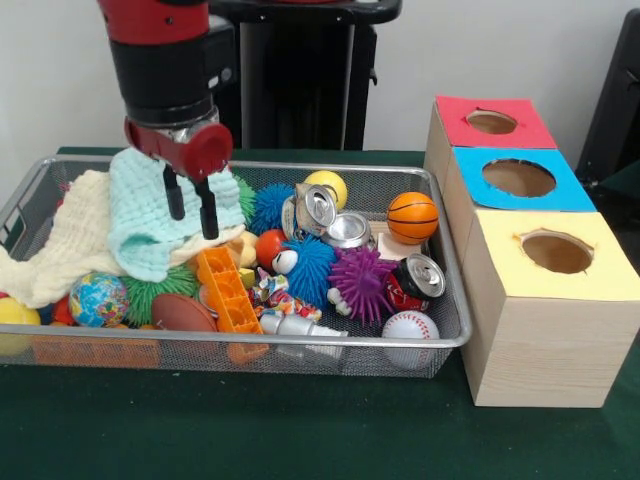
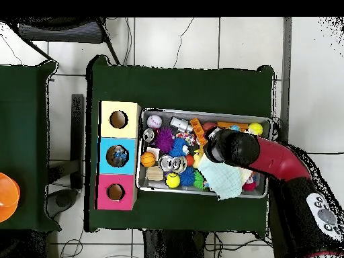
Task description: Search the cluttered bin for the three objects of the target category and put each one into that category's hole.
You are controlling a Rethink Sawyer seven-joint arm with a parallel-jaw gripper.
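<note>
From the front, the gripper (image 1: 192,212) hangs over the left half of the wire bin (image 1: 440,335), its two black fingers (image 1: 208,210) a little apart and empty, just in front of a mint cloth (image 1: 140,225). An orange toy block (image 1: 226,290) lies below, long axis running near to far. At right, three boxes run from red (image 1: 452,112) to blue (image 1: 470,180) to yellow (image 1: 500,262). From overhead, the gripper shows at the end of the arm (image 2: 269,158); the bin (image 2: 201,113) lies just right of the boxes, and the blue box (image 2: 102,154) holds something in its hole.

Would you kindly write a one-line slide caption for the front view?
Sawyer's open gripper hovers over a mint cloth in a cluttered wire bin, beside three wooden boxes with holes.
</note>
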